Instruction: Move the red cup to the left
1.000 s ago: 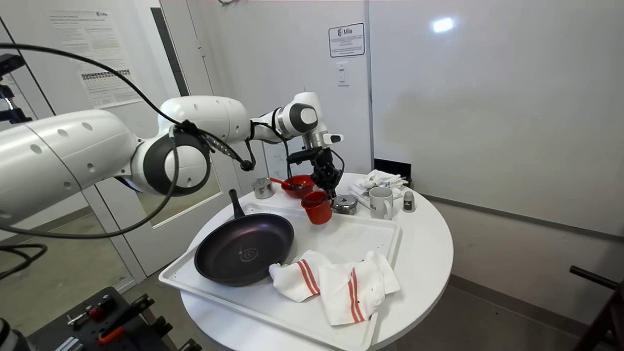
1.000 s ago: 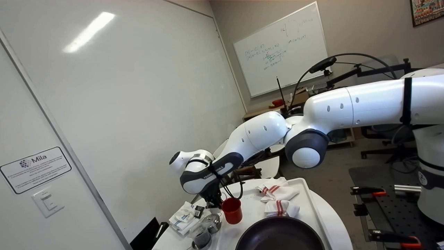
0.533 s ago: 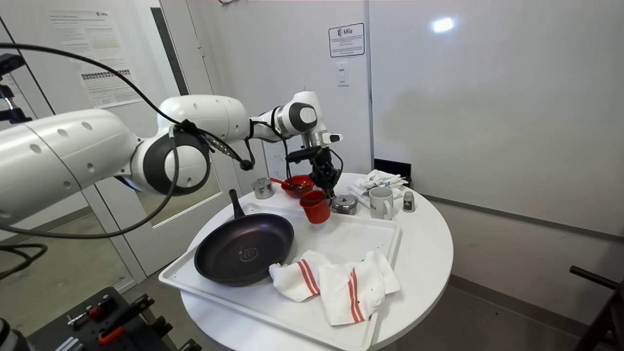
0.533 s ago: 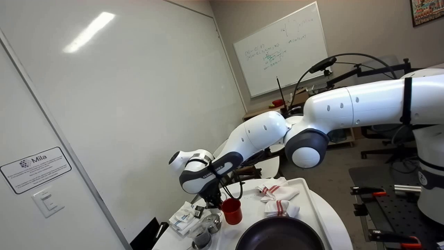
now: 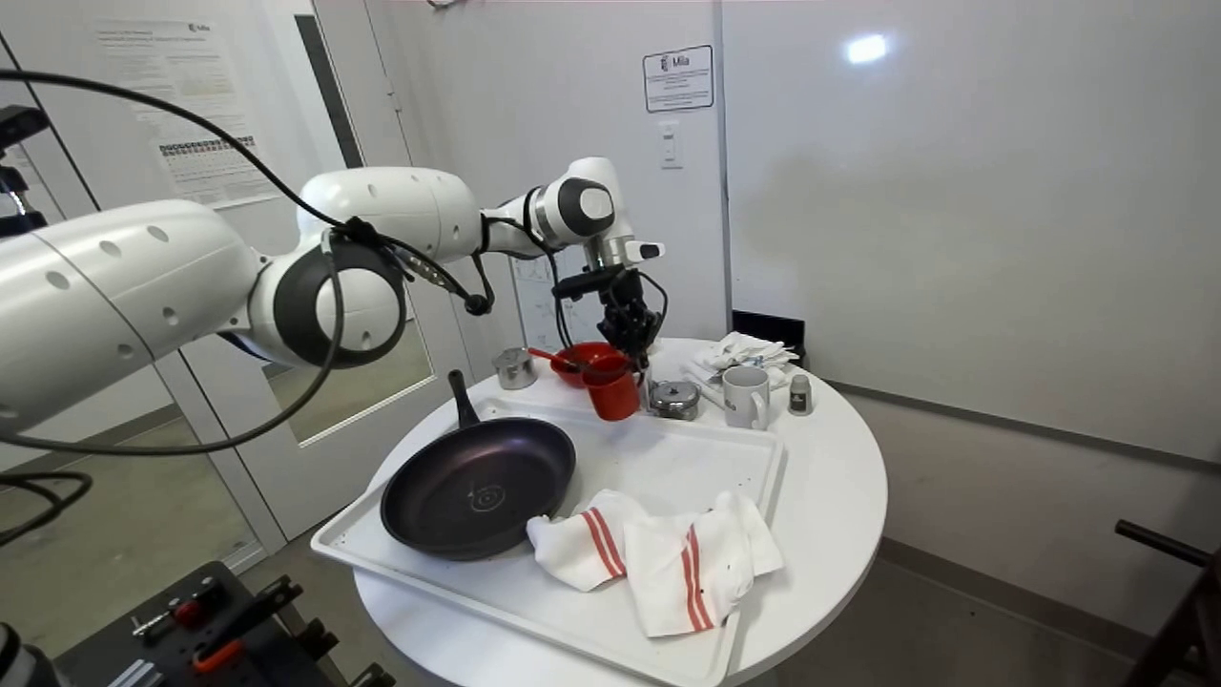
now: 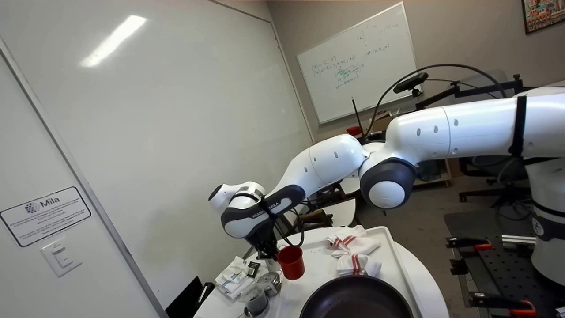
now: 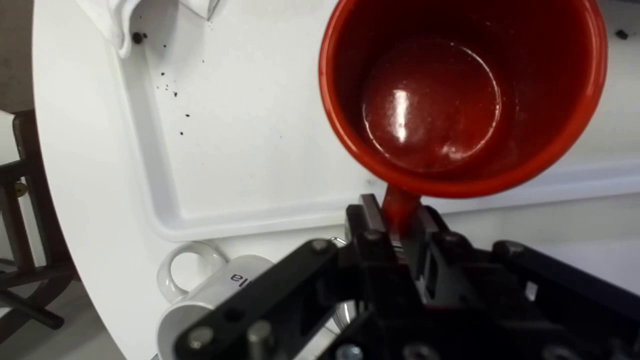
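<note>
Leaning slightly, the red cup (image 5: 611, 393) hangs over the white tray (image 5: 687, 468) on the counter (image 5: 839, 496), its long axis near upright, base to the lower right of its mouth in both exterior views. The mouth opens upward, facing the wrist view; the handle (image 7: 399, 206) points to the gripper (image 7: 399, 217), whose fingers (image 7: 360, 224) pinch it from both sides.
</note>
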You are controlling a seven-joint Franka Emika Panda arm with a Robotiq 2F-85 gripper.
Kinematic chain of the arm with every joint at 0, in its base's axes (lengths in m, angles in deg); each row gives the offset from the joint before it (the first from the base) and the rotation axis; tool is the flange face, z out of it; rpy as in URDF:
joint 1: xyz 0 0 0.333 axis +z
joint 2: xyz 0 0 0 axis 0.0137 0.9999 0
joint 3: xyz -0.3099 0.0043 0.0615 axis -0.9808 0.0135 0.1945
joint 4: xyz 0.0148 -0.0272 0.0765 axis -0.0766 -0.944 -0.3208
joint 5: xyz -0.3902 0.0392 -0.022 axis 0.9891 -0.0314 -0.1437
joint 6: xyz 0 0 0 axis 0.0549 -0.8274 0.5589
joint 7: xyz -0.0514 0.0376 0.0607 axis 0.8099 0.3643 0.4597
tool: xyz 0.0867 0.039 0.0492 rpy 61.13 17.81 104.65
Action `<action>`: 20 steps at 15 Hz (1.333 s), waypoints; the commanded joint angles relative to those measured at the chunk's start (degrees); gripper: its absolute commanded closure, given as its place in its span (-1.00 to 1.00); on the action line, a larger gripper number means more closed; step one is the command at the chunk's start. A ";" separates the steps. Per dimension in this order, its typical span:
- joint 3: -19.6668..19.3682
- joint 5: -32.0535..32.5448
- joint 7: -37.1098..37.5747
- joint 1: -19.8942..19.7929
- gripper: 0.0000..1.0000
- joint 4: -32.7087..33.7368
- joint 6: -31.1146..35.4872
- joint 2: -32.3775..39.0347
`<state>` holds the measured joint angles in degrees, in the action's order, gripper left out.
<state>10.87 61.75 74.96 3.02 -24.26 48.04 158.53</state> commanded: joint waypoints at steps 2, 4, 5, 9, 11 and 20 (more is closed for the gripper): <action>0.57 0.20 -2.37 -0.17 0.93 -0.98 -3.21 -2.30; 0.39 -0.18 -2.67 -0.25 0.93 0.00 -3.98 -1.82; 0.65 -0.45 -2.88 -0.37 0.93 0.00 -3.87 -1.76; 1.26 -1.10 -2.34 -0.75 0.93 0.00 -3.18 -1.37; 1.71 -1.28 -2.10 -1.00 0.93 -0.03 -3.17 -1.26; 3.41 -0.33 -6.03 0.96 0.93 0.46 -2.11 -0.66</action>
<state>13.62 61.39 71.31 2.89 -24.35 45.89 157.79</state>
